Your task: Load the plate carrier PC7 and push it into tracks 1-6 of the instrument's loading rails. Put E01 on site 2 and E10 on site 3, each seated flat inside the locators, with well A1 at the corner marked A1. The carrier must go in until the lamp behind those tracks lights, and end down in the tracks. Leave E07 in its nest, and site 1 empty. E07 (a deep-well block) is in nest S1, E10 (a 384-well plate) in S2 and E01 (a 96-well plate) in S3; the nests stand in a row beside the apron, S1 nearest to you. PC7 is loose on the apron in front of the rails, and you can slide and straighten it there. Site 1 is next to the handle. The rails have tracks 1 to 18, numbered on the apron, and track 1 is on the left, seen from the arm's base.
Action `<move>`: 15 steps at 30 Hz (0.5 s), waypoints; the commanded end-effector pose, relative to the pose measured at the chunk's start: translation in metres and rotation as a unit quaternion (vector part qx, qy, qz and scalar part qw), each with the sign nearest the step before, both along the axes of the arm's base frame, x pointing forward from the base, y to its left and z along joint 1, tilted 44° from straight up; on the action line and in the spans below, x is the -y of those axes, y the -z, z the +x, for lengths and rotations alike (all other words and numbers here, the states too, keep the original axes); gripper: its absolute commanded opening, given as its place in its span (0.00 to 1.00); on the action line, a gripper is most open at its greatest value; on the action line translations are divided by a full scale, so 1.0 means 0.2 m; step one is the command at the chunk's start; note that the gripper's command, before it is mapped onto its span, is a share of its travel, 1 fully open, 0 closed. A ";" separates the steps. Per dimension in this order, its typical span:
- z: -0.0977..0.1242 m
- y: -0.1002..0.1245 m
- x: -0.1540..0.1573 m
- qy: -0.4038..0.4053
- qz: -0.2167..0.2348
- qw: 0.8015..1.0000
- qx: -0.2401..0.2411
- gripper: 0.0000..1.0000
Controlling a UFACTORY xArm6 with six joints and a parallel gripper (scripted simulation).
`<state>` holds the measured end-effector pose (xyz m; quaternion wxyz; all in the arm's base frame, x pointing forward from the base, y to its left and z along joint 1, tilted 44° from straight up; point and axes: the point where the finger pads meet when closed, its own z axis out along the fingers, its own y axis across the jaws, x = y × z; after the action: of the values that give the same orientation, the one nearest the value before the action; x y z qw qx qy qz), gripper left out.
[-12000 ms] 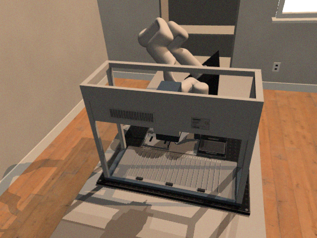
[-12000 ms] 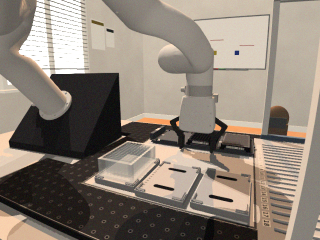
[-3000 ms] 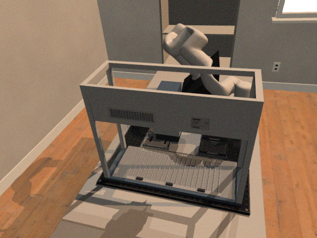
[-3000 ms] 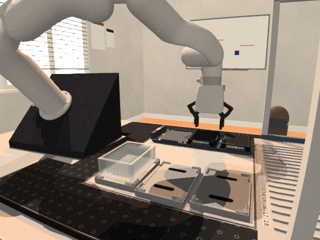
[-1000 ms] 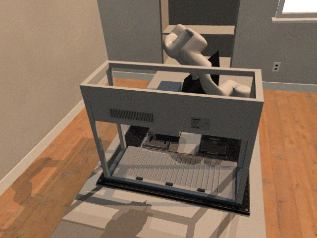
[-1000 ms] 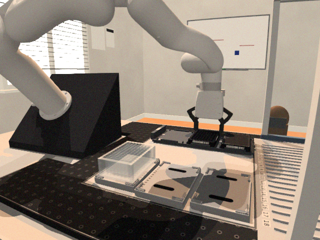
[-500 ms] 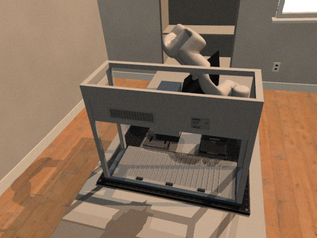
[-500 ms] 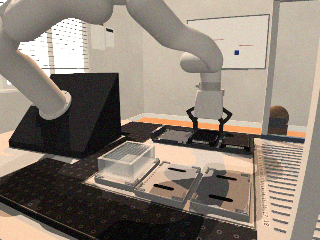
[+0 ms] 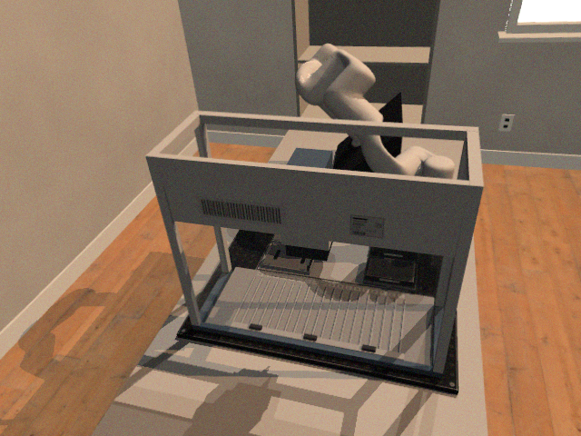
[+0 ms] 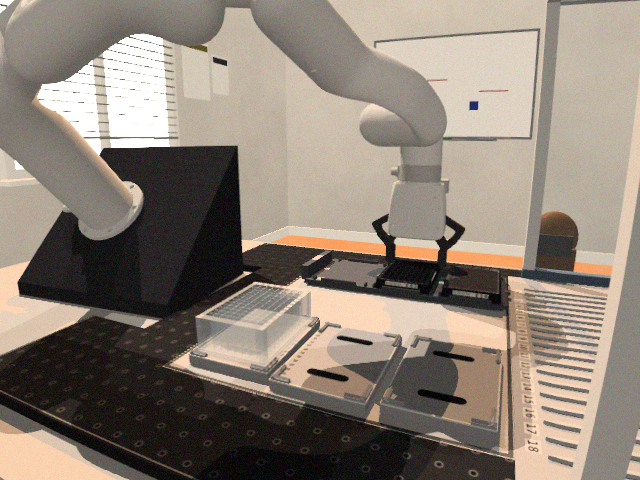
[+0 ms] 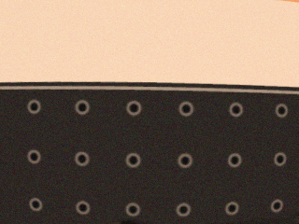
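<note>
The carrier PC7 lies on the apron at the far end in the exterior view, its handle (image 10: 316, 261) to the left. Site 1 (image 10: 351, 271) beside the handle is bare. A dark well plate (image 10: 408, 273) sits on site 2 and a flatter dark plate (image 10: 473, 285) on site 3. My gripper (image 10: 416, 260) is open, pointing down, with one finger on each side of the site 2 plate. The clear deep-well block E07 (image 10: 255, 322) stands in nest S1. Nests S2 (image 10: 338, 364) and S3 (image 10: 444, 382) are empty. The wrist view shows the edge of the perforated black board (image 11: 149, 159), with a bare pale surface above it.
The rails (image 9: 323, 304) run under the instrument housing (image 9: 319, 197), which hides the gripper in the top view; the carrier (image 9: 391, 271) shows below it. Three small lamps (image 9: 310, 336) behind the rails are dark. The arm's black wedge base (image 10: 149, 232) stands left of the nests.
</note>
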<state>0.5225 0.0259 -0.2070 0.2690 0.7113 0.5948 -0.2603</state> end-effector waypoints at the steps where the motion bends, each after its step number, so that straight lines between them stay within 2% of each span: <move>1: 0.01 -0.01 0.00 -0.001 0.001 1.000 0.002 1.00; 15: 0.00 -0.03 0.02 -0.001 0.001 1.000 0.002 1.00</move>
<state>0.5215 0.0214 -0.2026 0.2690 0.7113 0.5949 -0.2602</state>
